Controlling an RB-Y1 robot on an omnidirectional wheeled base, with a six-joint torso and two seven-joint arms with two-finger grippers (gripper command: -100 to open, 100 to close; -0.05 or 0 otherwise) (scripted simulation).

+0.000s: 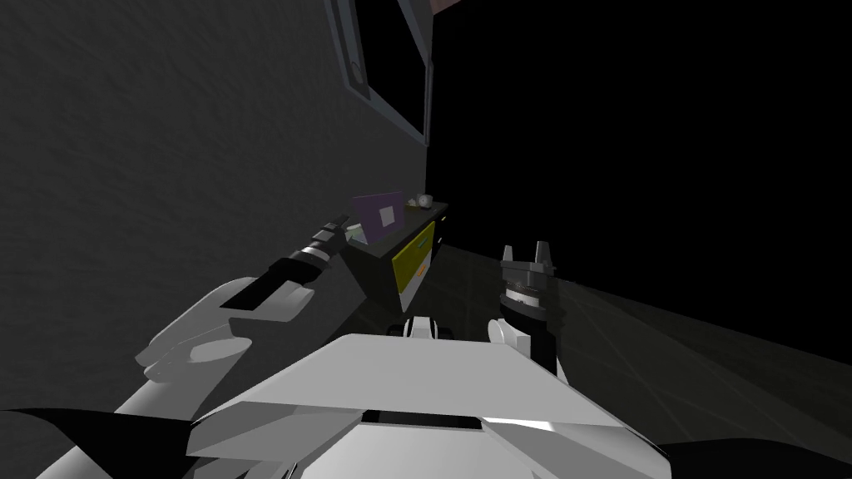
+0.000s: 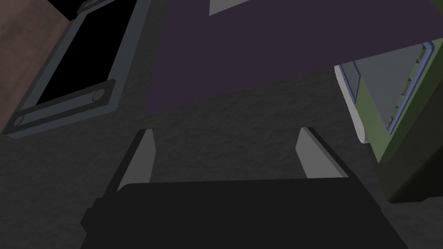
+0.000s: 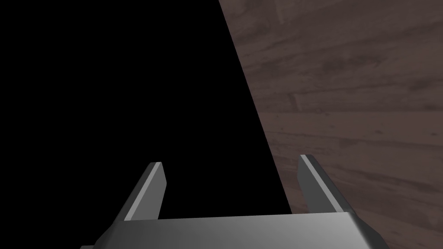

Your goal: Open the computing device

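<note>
Nearest the body, the right gripper [image 1: 524, 247] is standing upright over open floor [image 1: 682, 341], its two blades parted and holding nothing. It is keeping well apart from all furniture, with free room on every side.

The left arm is reaching forward along the dark textured wall [image 1: 166, 125], running close beside it, so clearance on that side is tight. The left gripper [image 1: 337, 223] is hovering at the near edge of a dark cabinet [image 1: 370, 266] – its fingers [image 2: 140, 151] are spread wide, gripping nothing, with bare wall showing between them.

The computing device, a purple laptop [image 1: 378, 214], is sitting on the cabinet top just beyond the left gripper. Its lid is standing up steeply, a pale square on the face turned toward the robot. In the left wrist view the lid's lower edge is lying just past the fingertips, not touching them.

The laptop's green base with a pale, blue-rimmed face [image 2: 402, 129] is lying to the gripper's side. The cabinet front is showing a yellow drawer panel [image 1: 413, 249]. Small pale items [image 1: 424, 200] are resting at the far end of the top, behind the laptop.

Higher on the wall a grey-blue window frame [image 2: 65, 106] is hanging. Past the wall's end a black area is lying.
</note>
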